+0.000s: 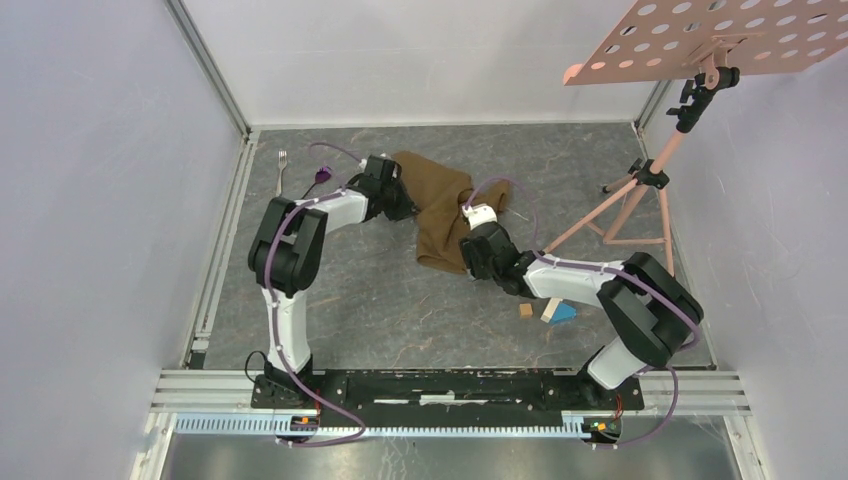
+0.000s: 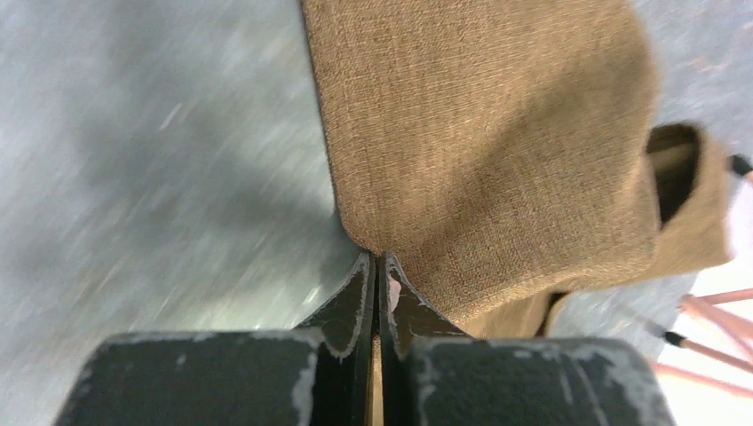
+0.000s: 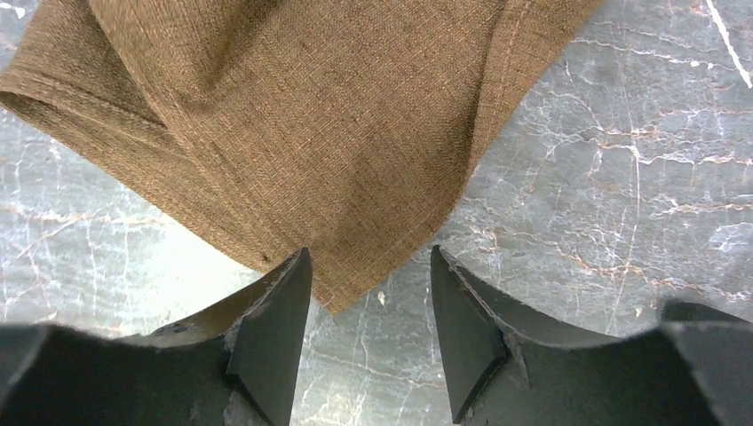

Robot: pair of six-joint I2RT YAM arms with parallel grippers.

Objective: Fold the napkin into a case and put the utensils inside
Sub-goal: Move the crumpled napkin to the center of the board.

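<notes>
The fork (image 1: 282,160) and the purple spoon (image 1: 322,175) lie far left, beside the wall. The left gripper (image 2: 376,259) is pinched tight on the left edge of the napkin (image 1: 440,205), which lies crumpled mid-table. The right gripper (image 3: 368,259) straddles the napkin's near corner, jaws apart. Small blocks (image 1: 562,313) and a tripod stand (image 1: 640,200) crowd the right.
</notes>
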